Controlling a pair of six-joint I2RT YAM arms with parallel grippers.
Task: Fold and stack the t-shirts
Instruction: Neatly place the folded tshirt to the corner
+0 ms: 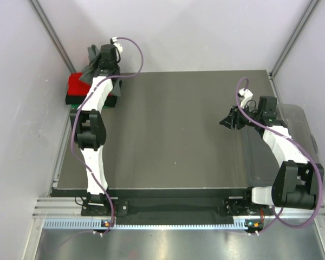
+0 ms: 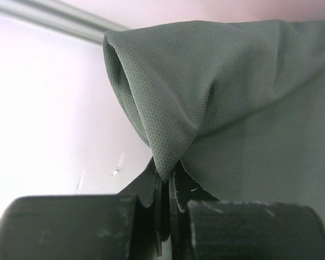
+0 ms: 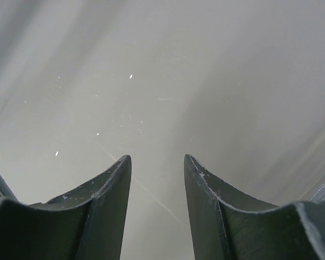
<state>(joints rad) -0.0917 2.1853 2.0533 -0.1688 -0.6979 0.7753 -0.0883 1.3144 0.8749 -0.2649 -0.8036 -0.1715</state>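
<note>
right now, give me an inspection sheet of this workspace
surface: dark grey table, matte.
job's things: grey t-shirt hangs bunched at the far left corner. Below it, the red t-shirt tops a folded stack, with a black t-shirt under it and a sliver of a green t-shirt lowest.
clutter: clear plastic bin at the right edge.
grippers: left gripper shut on the grey t-shirt. Right gripper open with nothing between its fingers, over the table.
cables: purple cables loop off both wrists and run down the arms.
surroundings: pale walls; metal rail at the near edge.
</note>
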